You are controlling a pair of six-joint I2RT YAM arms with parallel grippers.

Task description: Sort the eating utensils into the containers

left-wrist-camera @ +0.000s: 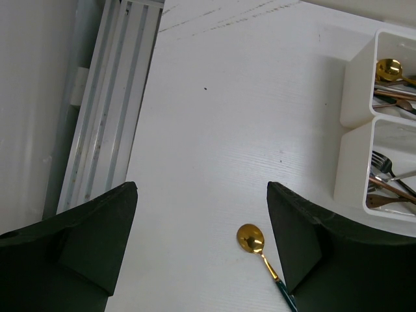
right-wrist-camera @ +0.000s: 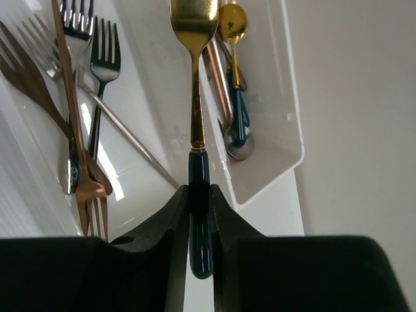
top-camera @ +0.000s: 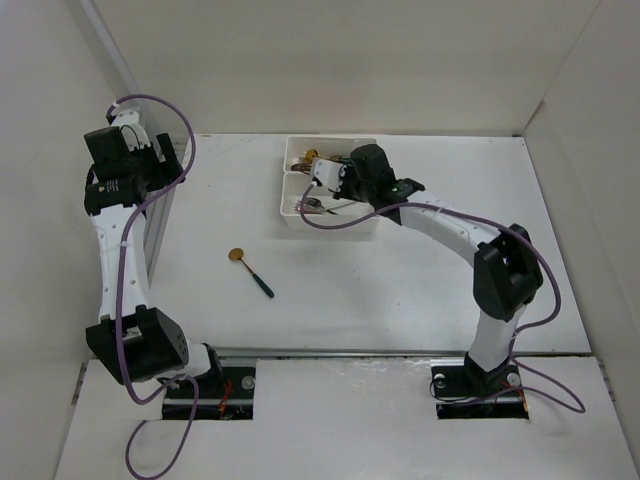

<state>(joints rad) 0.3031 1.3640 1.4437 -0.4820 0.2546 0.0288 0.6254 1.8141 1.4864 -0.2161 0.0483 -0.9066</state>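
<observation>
Two white trays stand side by side at the back of the table. The far tray [top-camera: 292,150] holds spoons and the near tray [top-camera: 286,212] holds forks. My right gripper [top-camera: 328,180] hovers over them, shut on the dark green handle of a gold utensil [right-wrist-camera: 194,97]. Its head is cut off by the top edge of the right wrist view. The utensil hangs over the wall between the fork tray [right-wrist-camera: 149,84] and the spoon tray [right-wrist-camera: 290,117]. A gold spoon with a green handle [top-camera: 250,270] lies on the table. My left gripper [left-wrist-camera: 201,250] is open and empty, high up, behind and to the left of that spoon [left-wrist-camera: 251,238].
A grey metal rail [left-wrist-camera: 110,97] runs along the table's left edge under the left arm. White walls enclose the table on the left, back and right. Both trays show at the right edge of the left wrist view [left-wrist-camera: 354,91].
</observation>
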